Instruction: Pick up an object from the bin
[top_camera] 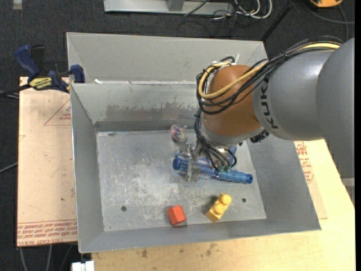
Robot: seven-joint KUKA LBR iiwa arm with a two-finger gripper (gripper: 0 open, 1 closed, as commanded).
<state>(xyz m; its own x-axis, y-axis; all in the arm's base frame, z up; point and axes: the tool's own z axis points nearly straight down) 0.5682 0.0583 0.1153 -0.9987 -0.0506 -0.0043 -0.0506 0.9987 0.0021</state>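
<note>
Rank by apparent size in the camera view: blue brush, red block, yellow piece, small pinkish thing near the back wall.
1. blue brush, largest, though partly covered
2. yellow piece and red block, too alike to rank
3. pinkish thing, smallest

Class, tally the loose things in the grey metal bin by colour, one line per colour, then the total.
Blue: 1, bristled blue plastic brush under the gripper
Red-orange: 1, small red-orange block at the front
Yellow: 1, knobbed yellow plastic piece beside that block
Pale: 1, small pale translucent thing towards the back
Total: 4
</note>
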